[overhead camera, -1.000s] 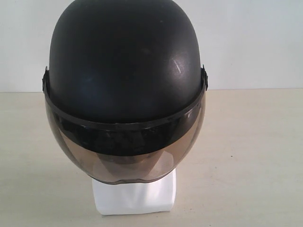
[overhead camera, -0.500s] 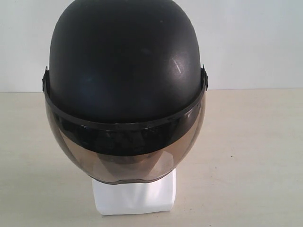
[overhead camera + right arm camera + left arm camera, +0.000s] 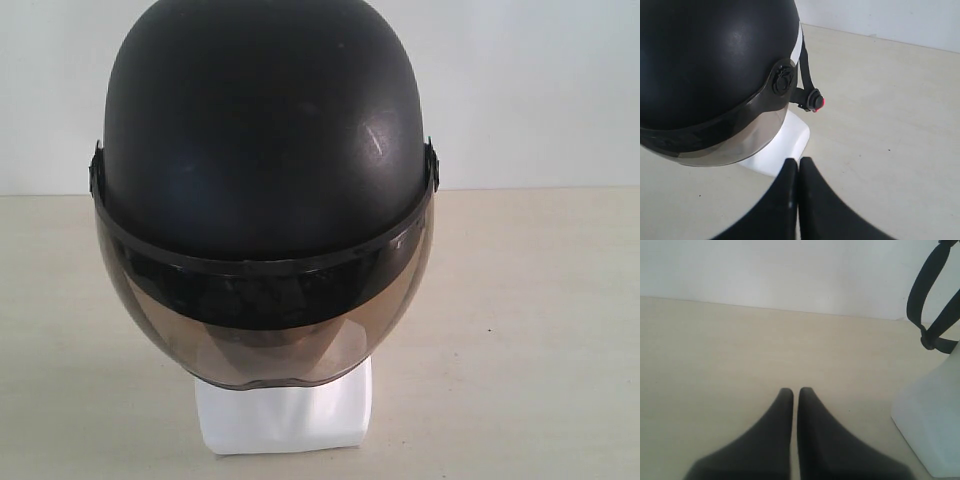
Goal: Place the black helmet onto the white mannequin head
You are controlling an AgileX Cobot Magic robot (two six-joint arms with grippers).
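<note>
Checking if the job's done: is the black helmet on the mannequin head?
On. The black helmet sits over the white mannequin head; only its base shows beneath.

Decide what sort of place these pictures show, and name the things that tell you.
Probably a bare test bench or lab set-up: a plain pale table against a blank white wall, carrying a white mannequin head wearing a black helmet.
</note>
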